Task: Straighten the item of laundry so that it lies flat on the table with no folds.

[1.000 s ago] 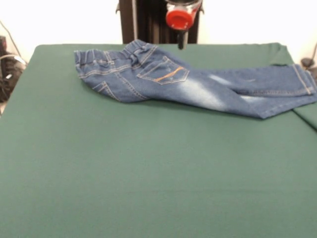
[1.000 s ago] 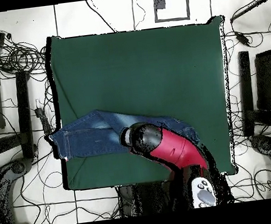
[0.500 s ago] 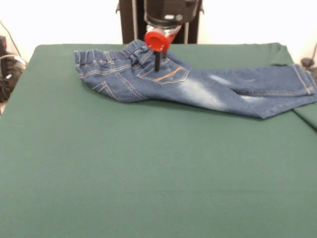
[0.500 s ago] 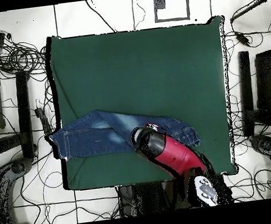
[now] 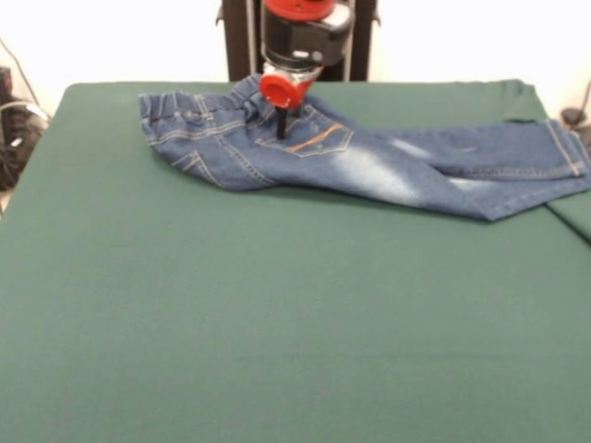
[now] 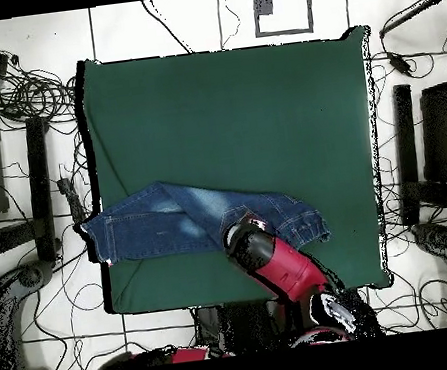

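The item of laundry [image 5: 369, 157], a small pair of blue jeans, lies along the far part of the green table [image 5: 277, 314]. Its waist is at the left and its legs run to the right, one leg folded over the other. The cuffs reach past the table's right edge. My gripper [image 5: 282, 127] has come down on the jeans at the left part of the back pocket, near the waistband. In the overhead view the red arm [image 6: 277, 262] covers part of the jeans [image 6: 162, 226] by the back pocket and hides the gripper.
Cables and black stands [image 6: 34, 166] surround the table on the floor. A fold of green cloth [image 5: 572, 217] hangs at the right edge in the front view. The near half of the table holds nothing but its cloth.
The gripper came down from above the table's far edge and moved left in the front view, ending on the jeans at the left part of the pocket. The jeans have not shifted.
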Controlling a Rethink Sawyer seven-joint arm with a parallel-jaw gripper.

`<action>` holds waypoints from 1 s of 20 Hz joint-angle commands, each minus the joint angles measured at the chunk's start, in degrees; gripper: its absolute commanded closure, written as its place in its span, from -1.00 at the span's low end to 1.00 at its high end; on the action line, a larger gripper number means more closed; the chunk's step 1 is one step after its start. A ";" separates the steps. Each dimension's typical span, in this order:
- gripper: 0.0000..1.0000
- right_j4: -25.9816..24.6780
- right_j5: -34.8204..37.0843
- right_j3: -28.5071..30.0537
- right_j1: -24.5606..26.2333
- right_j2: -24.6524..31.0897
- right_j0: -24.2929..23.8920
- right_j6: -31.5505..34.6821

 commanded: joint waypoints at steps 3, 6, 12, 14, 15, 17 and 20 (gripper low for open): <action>-1.00 8.38 2.41 6.75 -2.22 6.63 6.34 16.25; -1.00 10.09 4.40 7.03 -3.34 5.42 8.35 16.54; -1.00 11.35 6.04 7.50 -4.22 3.39 9.12 14.28; -1.00 11.55 4.31 7.94 -3.63 4.29 7.83 12.96; -1.00 11.57 1.93 8.42 -2.98 5.77 6.27 12.04; -1.00 11.31 -1.25 8.84 -1.83 7.87 3.90 10.92; -1.00 10.04 -3.97 8.82 -0.45 9.29 1.17 9.38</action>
